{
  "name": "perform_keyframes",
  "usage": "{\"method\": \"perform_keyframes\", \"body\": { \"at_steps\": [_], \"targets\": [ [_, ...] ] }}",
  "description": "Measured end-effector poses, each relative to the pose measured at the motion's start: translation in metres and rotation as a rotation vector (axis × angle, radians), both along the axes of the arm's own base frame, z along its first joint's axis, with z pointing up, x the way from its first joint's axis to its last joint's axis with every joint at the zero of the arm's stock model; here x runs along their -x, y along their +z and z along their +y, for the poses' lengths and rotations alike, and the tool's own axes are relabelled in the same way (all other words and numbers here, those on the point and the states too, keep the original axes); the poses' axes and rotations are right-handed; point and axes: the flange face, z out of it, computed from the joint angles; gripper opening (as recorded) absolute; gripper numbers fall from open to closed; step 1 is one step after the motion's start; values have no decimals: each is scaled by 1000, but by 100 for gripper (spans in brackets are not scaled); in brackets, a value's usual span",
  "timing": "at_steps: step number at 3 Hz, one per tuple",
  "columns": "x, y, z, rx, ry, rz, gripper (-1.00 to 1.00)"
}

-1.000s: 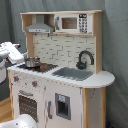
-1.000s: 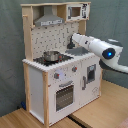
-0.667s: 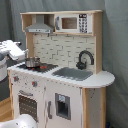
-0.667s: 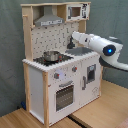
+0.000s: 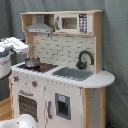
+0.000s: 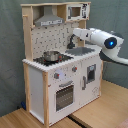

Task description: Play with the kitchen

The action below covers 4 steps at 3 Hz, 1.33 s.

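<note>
The kitchen (image 5: 65,95) is a tall white and light-wood toy with a pegboard back, grey hood (image 5: 40,25), black faucet (image 5: 85,59), sink (image 5: 75,73), stove and oven door (image 5: 27,105). A small metal pot (image 5: 32,61) stands on the stove. The white arm's gripper (image 6: 72,41) hangs at about backsplash height. In the second exterior view it lies over the sink area (image 6: 82,51), and in the first exterior view the gripper (image 5: 22,48) is at the left edge beside the stove. It touches nothing that I can see and holds nothing visible.
The kitchen (image 6: 55,75) stands on a wooden floor (image 6: 100,110) against a grey curtain. A toy microwave (image 5: 70,22) sits at the top right of the shelf. Red knobs (image 6: 57,76) sit above the oven door. The arm's thick body (image 6: 110,42) reaches in from the second exterior view's right.
The arm's tip has crept slightly upward in the second exterior view. The pot and kitchen have not moved.
</note>
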Motion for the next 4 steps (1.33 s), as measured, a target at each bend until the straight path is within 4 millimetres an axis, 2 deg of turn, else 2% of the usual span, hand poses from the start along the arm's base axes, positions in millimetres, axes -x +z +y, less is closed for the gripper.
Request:
{"method": "perform_keyframes", "body": {
  "at_steps": [4],
  "targets": [
    [-56, 25, -50, 200, 86, 113, 100]
  ]
}}
